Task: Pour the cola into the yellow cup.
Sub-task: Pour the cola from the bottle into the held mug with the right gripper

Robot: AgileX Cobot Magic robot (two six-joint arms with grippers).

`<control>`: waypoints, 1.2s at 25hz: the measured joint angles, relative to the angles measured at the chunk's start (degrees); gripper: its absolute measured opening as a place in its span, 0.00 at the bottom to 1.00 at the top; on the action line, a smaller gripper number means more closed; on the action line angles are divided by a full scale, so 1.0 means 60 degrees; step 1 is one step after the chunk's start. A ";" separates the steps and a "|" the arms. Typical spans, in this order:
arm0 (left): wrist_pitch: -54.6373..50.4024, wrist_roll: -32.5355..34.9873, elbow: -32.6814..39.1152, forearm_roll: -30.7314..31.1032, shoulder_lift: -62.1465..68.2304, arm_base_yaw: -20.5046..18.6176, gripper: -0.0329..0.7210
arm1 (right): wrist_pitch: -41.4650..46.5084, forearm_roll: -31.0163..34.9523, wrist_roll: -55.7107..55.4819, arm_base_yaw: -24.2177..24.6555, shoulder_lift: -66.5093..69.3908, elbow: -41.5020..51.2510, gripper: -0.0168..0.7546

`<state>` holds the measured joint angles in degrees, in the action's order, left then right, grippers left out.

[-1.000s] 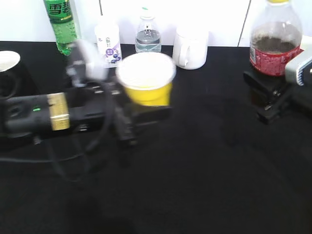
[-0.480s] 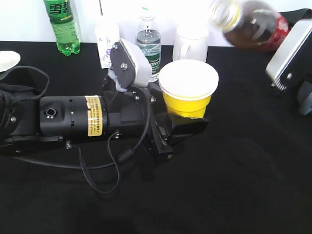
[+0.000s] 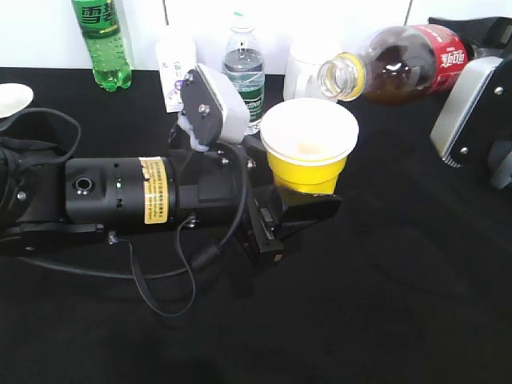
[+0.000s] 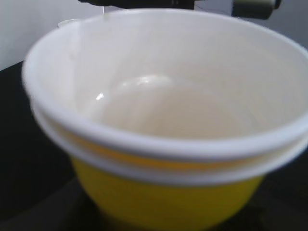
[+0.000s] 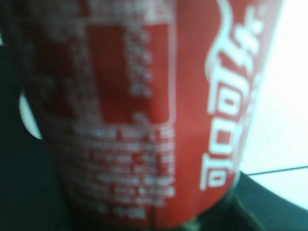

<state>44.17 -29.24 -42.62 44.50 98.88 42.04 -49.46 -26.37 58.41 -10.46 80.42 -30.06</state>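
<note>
The yellow cup (image 3: 309,156) is held off the black table by my left gripper (image 3: 298,210), which is shut on its lower part. The cup fills the left wrist view (image 4: 163,192); its white inside looks dry. My right gripper, in plain sight at the far right, is shut on the cola (image 3: 400,64). The bottle lies almost level, its open mouth and yellow neck ring just above the cup's far right rim. Its red label fills the right wrist view (image 5: 144,115). No stream of drink shows.
Along the back wall stand a green soda bottle (image 3: 102,40), a small white bottle with a purple label (image 3: 176,68), a small water bottle (image 3: 242,68) and a white mug (image 3: 308,68). A white dish (image 3: 12,98) lies at the left edge.
The left arm brought the cup right and nearer, then held still. The cola went from upright at the right to tipped, and its mouth has come down toward the cup's rim.
</note>
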 joint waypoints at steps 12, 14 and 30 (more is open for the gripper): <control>-0.0207 0.0000 0.0000 0.0000 0.0000 0.0000 0.64 | 0.0095 0.0632 0.1642 0.0000 0.0000 0.0000 0.52; -0.0242 0.0000 0.0000 0.0000 0.0000 0.0000 0.64 | 0.0095 0.0716 0.1761 0.0000 0.0000 0.0000 0.52; -0.0708 0.0000 0.0000 0.0009 0.0000 0.0000 0.64 | 0.0086 0.0765 0.2819 0.0000 0.0000 0.0000 0.52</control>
<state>39.92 -29.24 -42.62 44.56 98.88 42.04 -48.95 -21.78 75.32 -10.46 80.42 -30.06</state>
